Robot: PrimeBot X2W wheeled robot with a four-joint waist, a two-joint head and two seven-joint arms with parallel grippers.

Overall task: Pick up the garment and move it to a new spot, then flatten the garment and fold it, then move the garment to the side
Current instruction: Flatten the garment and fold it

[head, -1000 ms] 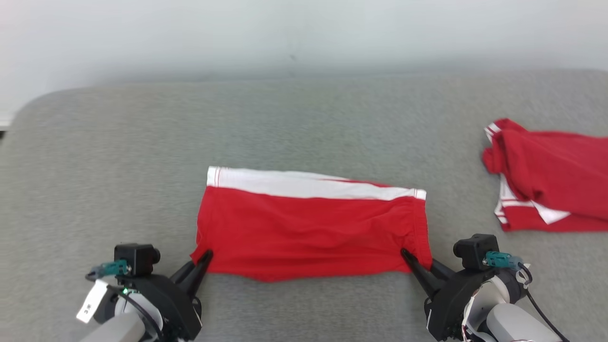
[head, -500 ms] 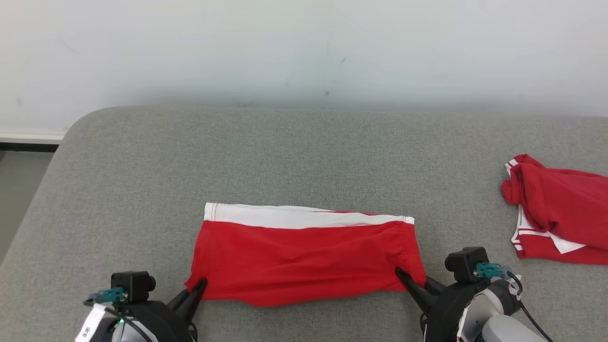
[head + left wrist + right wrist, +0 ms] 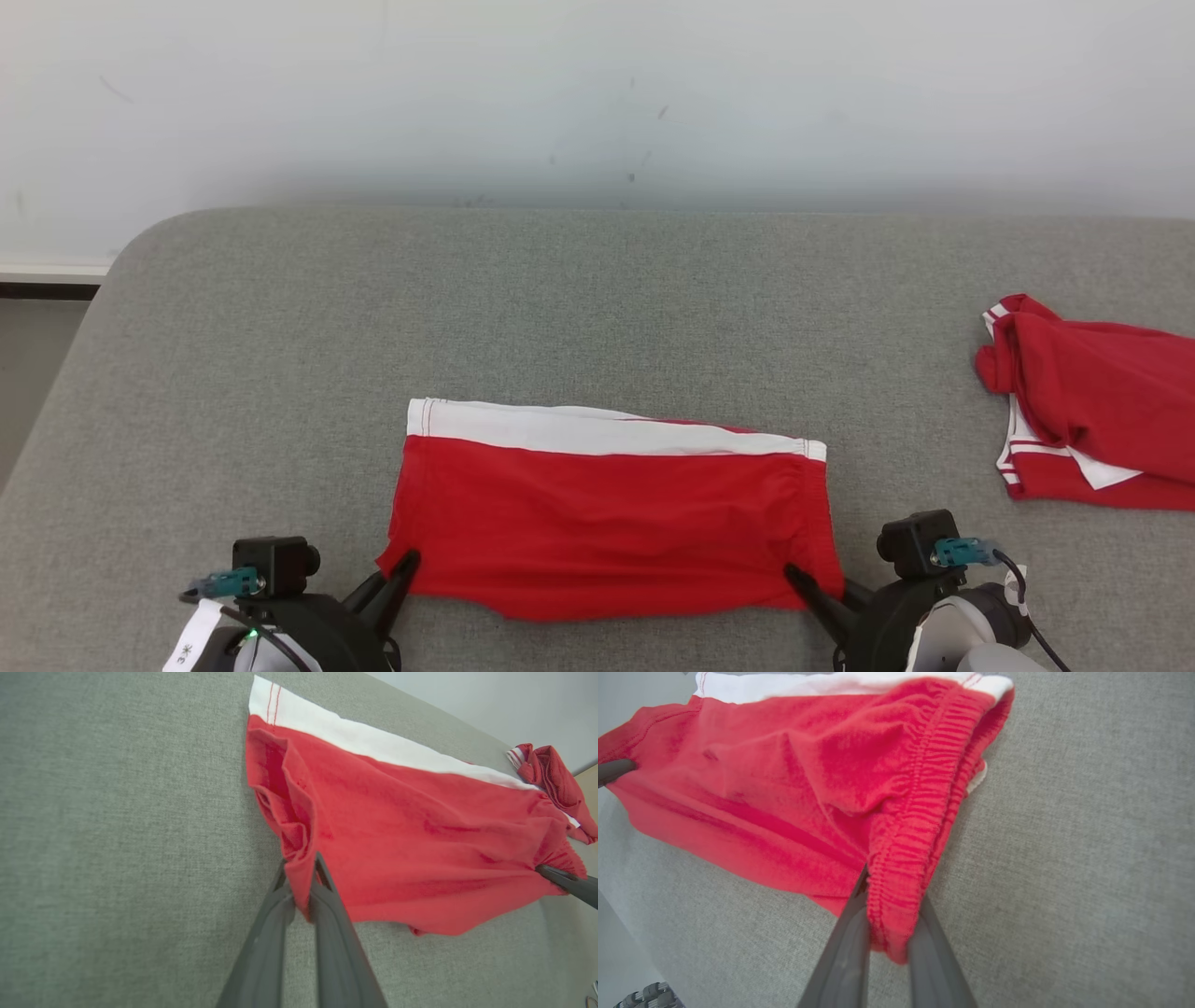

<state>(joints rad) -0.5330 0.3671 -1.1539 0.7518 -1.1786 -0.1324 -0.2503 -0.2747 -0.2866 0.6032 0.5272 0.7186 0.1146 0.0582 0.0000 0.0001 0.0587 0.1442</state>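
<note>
Red shorts flat on grey cushion, long axis left-right, white stripe along far edge. Left claw clamped on shorts' near-left corner, right claw clamped on near-right waistband corner

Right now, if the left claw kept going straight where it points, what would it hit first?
The red garment: the left gripper is shut on its near corner, and its bunched side edge lies straight ahead, though depth is unclear.
</note>
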